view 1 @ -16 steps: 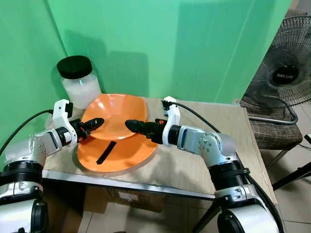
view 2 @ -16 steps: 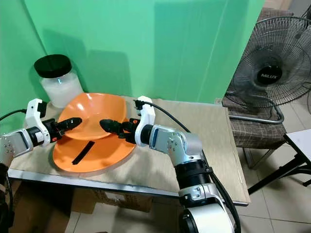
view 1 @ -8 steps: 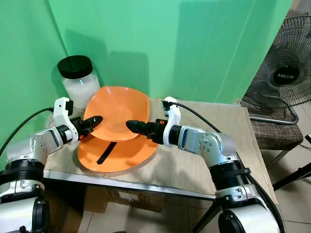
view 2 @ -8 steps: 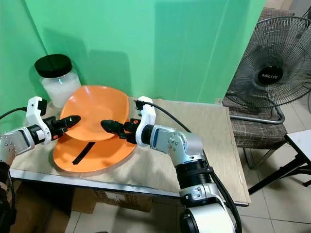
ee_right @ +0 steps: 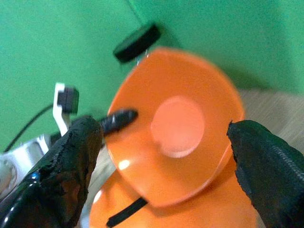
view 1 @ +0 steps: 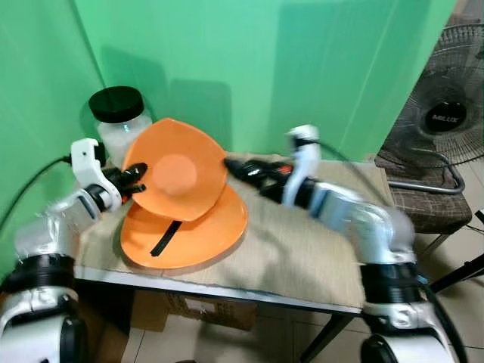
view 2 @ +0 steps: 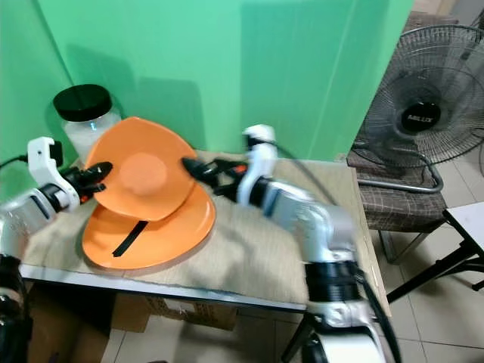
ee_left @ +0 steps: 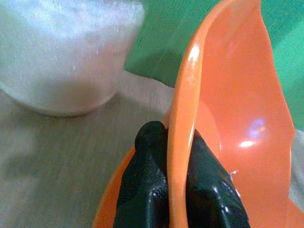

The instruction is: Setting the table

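Note:
Two orange plates are on the table. The lower plate (view 1: 189,240) lies flat with a black strip (view 1: 164,237) on it. The upper plate (view 1: 178,175) is tipped up steeply, its inner face toward me. My left gripper (view 1: 133,178) is shut on the upper plate's left rim (ee_left: 182,118), one finger (ee_left: 147,190) on each side. My right gripper (view 1: 231,164) hovers just off the plate's right edge, blurred, its fingers (ee_right: 71,161) spread wide with nothing between them.
A white jar with a black lid (view 1: 118,115) stands behind the plates by the green wall. The table (view 1: 302,257) is covered with a beige cloth. A floor fan (view 1: 446,113) stands at the right, and a cardboard box (view 1: 189,308) sits under the table.
My left gripper has lifted and tipped the upper plate up on its edge. My right gripper has come off the plate's right rim and swung up and to the right.

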